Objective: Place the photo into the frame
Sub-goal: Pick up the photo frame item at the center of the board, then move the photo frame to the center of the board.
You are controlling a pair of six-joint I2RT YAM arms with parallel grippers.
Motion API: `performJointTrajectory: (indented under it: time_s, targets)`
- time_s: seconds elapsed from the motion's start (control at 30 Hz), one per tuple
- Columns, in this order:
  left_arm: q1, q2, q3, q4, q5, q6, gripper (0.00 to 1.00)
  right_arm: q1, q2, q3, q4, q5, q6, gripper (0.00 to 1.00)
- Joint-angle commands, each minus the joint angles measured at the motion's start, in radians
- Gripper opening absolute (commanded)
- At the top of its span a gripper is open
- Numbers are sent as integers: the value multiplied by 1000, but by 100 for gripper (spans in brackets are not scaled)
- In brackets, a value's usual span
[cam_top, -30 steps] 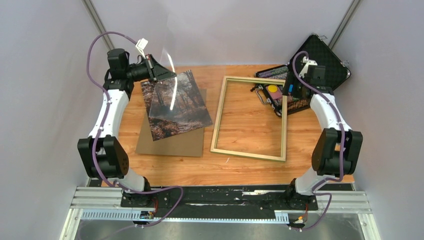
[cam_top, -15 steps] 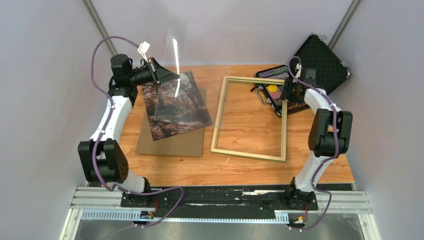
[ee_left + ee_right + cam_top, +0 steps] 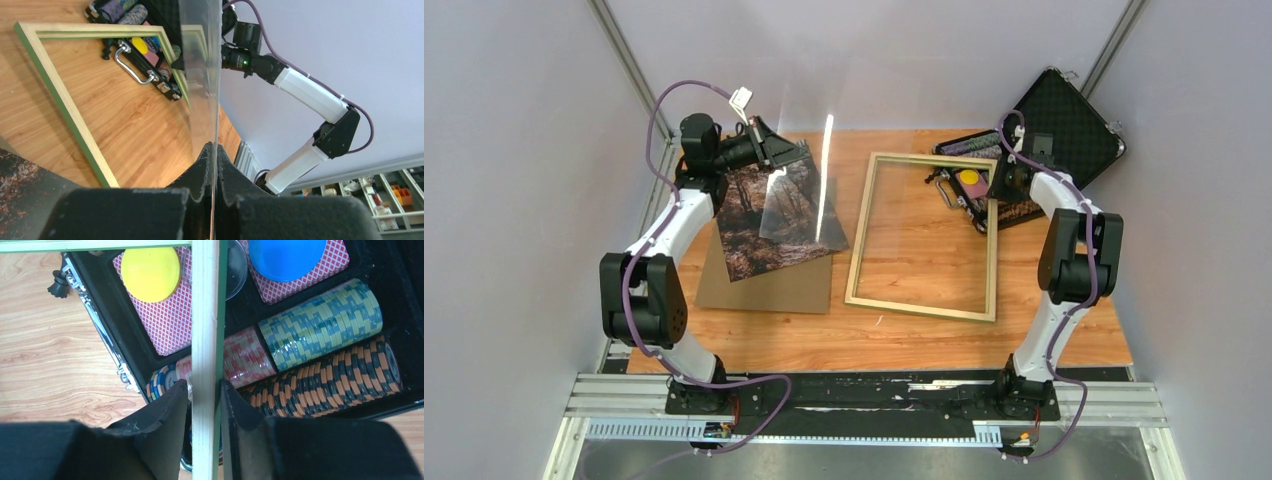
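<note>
The photo (image 3: 749, 240), a misty autumn forest print, lies tilted on the brown backing board (image 3: 764, 290) at left. My left gripper (image 3: 796, 152) hovers over its far edge, shut on a clear pane (image 3: 809, 195) held edge-on between the pads (image 3: 214, 150). The frame (image 3: 861, 230) lies back-up at centre, pale wood with a green edge (image 3: 65, 100). My right gripper (image 3: 997, 185) is at the frame's far right rail (image 3: 205, 315), jaws astride it (image 3: 205, 385); the right pad touches the rail and a thin gap shows beside the left pad.
An open black case (image 3: 1069, 110) of poker chips (image 3: 320, 325) and cards sits at the far right, under the frame's right rail. Its metal handle (image 3: 132, 67) pokes inside the frame opening. Grey walls close in on both sides.
The left arm has swung right, carrying the clear pane from the photo's left side toward the frame. The right gripper's jaws have narrowed around the frame rail and the gripper has come down.
</note>
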Motion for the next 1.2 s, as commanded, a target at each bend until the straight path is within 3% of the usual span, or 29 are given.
performJointTrajectory:
  time_s: [0.0, 0.2, 0.27, 0.77, 1.17]
  targets:
    - [3, 1, -8, 144, -19, -59, 0, -4, 31, 62, 0, -24, 21, 25]
    - [2, -1, -35, 212, -16, -87, 0, -4, 39, 83, -8, -52, 50, 2]
    - [2, -7, -41, 213, -12, -80, 0, -4, 34, 85, -14, -59, 63, 0]
    - [4, -87, -50, 171, 12, 10, 0, -9, 31, 85, -28, -319, 124, 0]
    - [13, -148, -32, 65, -12, 98, 0, 47, 3, 102, -48, -257, 138, 0]
